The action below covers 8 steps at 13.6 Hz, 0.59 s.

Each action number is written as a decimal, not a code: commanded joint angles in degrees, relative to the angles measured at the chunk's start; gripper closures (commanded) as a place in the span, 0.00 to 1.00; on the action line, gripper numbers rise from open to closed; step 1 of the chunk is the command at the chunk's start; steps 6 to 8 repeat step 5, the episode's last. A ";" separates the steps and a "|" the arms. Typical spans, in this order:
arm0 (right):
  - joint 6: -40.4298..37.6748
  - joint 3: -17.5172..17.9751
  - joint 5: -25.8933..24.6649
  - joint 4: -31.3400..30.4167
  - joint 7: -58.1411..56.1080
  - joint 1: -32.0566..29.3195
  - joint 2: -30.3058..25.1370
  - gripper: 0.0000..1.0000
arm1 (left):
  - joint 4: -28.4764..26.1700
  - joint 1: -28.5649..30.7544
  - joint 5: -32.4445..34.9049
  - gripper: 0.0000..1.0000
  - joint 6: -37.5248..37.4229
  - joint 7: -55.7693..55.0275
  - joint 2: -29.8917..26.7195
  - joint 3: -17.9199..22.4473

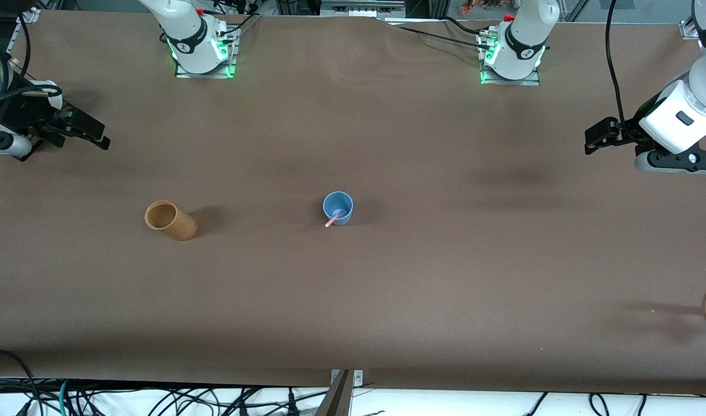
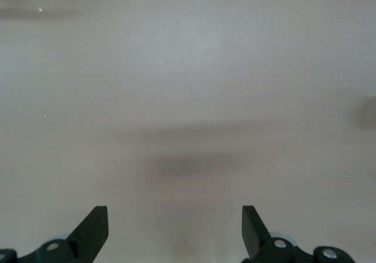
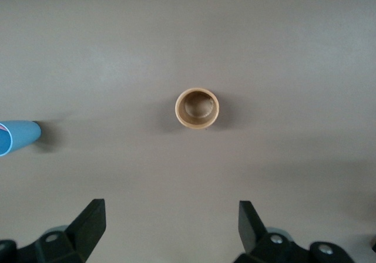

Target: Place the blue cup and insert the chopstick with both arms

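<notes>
The blue cup stands upright mid-table with the chopstick leaning inside it. Both the left gripper and the right gripper hang released, empty, at the table's ends; best to keep clear of the cup.

The blue cup stands mid-table, the chopstick leaning inside it. A tan cup stands toward the right arm's end. 2 grippers hang apart, raised.
</notes>
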 commanded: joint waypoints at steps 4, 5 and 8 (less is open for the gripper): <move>-0.68 1.04 -1.24 0.10 -0.79 -1.99 0.57 0.00 | -0.43 -0.29 0.74 0.00 0.53 1.32 -0.41 0.02; -0.68 0.95 -1.24 0.10 -0.79 -1.90 0.57 0.00 | -0.43 -0.29 0.74 0.00 0.53 1.32 -0.41 0.02; -0.68 0.95 -1.24 0.10 -0.79 -1.90 0.57 0.00 | -0.43 -0.29 0.74 0.00 0.53 1.32 -0.41 0.02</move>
